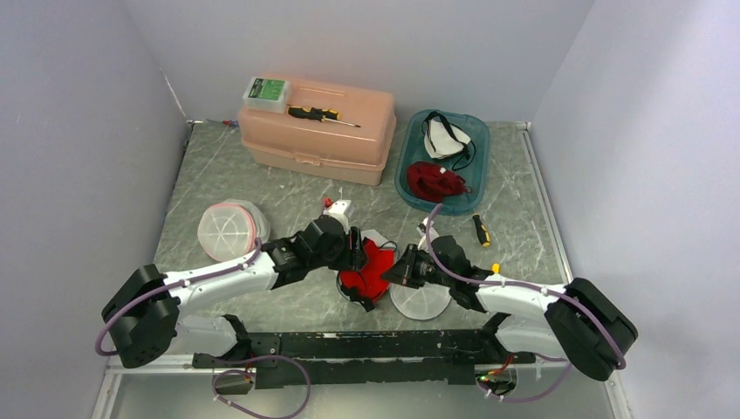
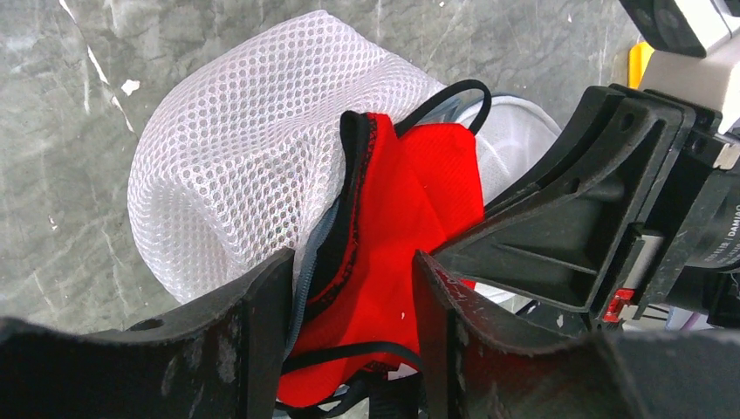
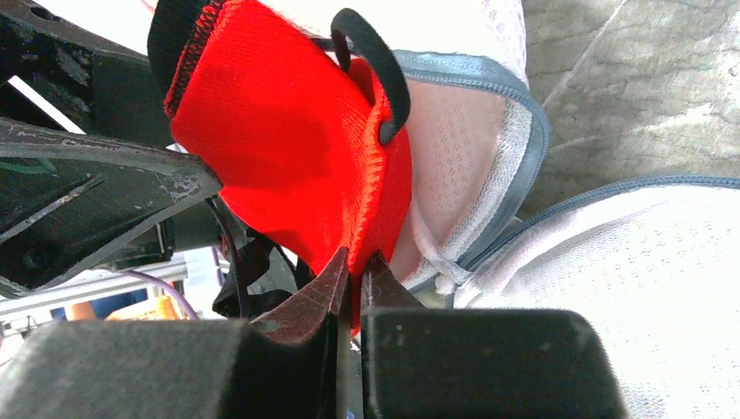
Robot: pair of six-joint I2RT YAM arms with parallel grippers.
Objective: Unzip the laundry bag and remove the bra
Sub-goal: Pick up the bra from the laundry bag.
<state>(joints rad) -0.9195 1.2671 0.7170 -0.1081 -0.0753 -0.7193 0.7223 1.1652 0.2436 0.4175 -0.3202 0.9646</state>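
Right pincer (image 3: 351, 271) pinches red bra (image 3: 288, 148) edge beside open laundry bag (image 3: 489, 131).

Grey marble-look table (image 1: 262, 188), plain pale walls (image 1: 78, 131) w/ even light.

This is a robot test cell in a lab, not a home. Plain pale walls (image 1: 78, 131) box in a small grey marbled counter (image 1: 262, 183) on three sides, like a purpose-built enclosure. Two white-and-black arms are bolted to a black rail (image 1: 349, 345) at the near edge, with purple cables (image 1: 262, 384) looping loose beneath them. The things on the counter look like staged props from mixed domains: a salmon-pink toolbox (image 1: 318, 131) with a yellow-handled screwdriver (image 1: 318, 113) and a green-labelled bit case (image 1: 266, 92) on its lid, a blue plastic bin (image 1: 406, 175) of garments, and round mesh laundry bags (image 1: 231, 229).
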